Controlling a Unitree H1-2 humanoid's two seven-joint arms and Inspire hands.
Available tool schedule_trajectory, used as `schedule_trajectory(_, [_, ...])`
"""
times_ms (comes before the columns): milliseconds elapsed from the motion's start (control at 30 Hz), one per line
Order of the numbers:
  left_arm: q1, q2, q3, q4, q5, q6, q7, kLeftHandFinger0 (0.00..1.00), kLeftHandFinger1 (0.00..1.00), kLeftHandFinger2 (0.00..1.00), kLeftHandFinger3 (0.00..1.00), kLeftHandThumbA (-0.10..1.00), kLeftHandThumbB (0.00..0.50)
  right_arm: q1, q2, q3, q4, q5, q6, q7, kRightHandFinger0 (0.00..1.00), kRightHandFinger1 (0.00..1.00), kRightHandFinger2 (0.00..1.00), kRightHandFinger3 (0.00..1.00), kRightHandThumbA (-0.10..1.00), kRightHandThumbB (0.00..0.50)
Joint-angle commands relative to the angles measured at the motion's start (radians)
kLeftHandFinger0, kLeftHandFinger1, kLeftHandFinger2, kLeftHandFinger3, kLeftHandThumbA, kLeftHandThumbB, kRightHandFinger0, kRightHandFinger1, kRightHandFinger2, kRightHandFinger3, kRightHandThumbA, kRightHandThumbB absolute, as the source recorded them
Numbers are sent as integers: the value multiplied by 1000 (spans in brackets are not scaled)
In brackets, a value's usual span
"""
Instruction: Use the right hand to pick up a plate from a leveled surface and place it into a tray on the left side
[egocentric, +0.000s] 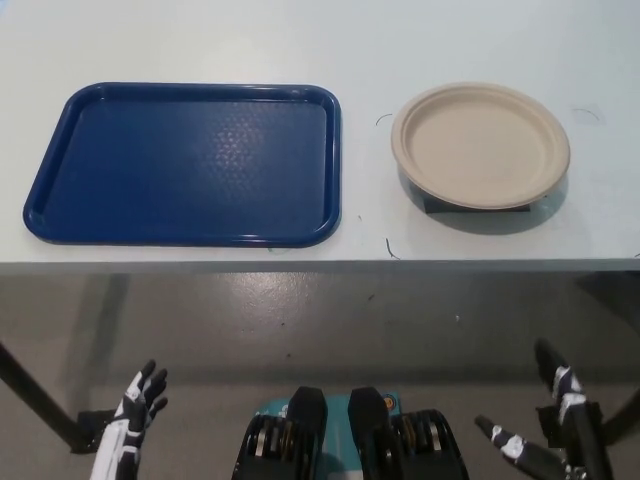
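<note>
One plate (481, 145), one tray (185, 165), one table (300, 40), two robot hands. Nothing else on the tabletop apart from a few thin dark marks.

Plate: round, beige, matte, with a broad raised rim and a shallow flat well. Sitting at the right of the table, raised on a small dark stand (475, 208) (only its edges peeking out under the near rim), casting a shadow toward the table's front edge. Well apart from the tray, with bare tabletop between them.

Tray: dark blue, rectangular with rounded corners and a low lip, textured floor, nothing inside. Lying flat at the left of the table, near the front edge.

Left hand (138, 400): white with dark fingers, low at the lower left below the table edge, fingers apart, holding nothing.

Right hand (545, 430): black, low at the lower right, also below the table edge, fingers splayed wide, empty, well short of the plate.
</note>
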Motion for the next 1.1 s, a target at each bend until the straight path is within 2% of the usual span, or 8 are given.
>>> schedule_trajectory(0, [-3, 8, 3, -53, -34, -35, -12, 1000, 1000, 1000, 1000, 1000, 57, 0, 9, -6, -145, 82, -58, 27, 1000, 1000, 1000, 1000, 1000, 261])
schedule_trajectory(133, [-5, 8, 1, -47, -29, -31, -12, 1000, 1000, 1000, 1000, 1000, 63, -13, 21, 12, -260, 182, 18, 66, 1000, 1000, 1000, 1000, 1000, 234])
schedule_trajectory(233, [-4, 8, 0, -42, -27, -23, -13, 1000, 1000, 1000, 1000, 1000, 65, -16, 22, 29, -331, 343, 131, 110, 1000, 1000, 1000, 1000, 1000, 325])
schedule_trajectory(367, [-7, 14, 1, -23, -32, -33, -19, 1000, 1000, 1000, 1000, 1000, 30, -29, 41, 10, -401, 827, 340, 144, 1000, 1000, 1000, 1000, 1000, 458])
schedule_trajectory(500, [-6, 18, 4, -20, -35, -33, -21, 1000, 1000, 1000, 1000, 1000, 32, -68, 46, -22, -425, 1184, 465, 134, 1000, 1000, 1000, 1000, 998, 500])
schedule_trajectory(667, [-6, 20, 2, -23, -46, -26, -29, 1000, 1000, 1000, 1000, 1000, 36, -114, 58, -63, -392, 1328, 511, 126, 1000, 1000, 1000, 1000, 1000, 474])
schedule_trajectory(867, [-9, 20, 6, -10, -39, -26, -25, 1000, 1000, 1000, 1000, 1000, 25, -175, 126, -99, -398, 1380, 493, -41, 1000, 1000, 1000, 1000, 1000, 468])
schedule_trajectory(1067, [-14, 25, 3, -2, -17, -26, -23, 1000, 1000, 1000, 1000, 1000, 36, -229, 155, -105, -418, 1420, 493, -97, 1000, 1000, 1000, 1000, 1000, 462])
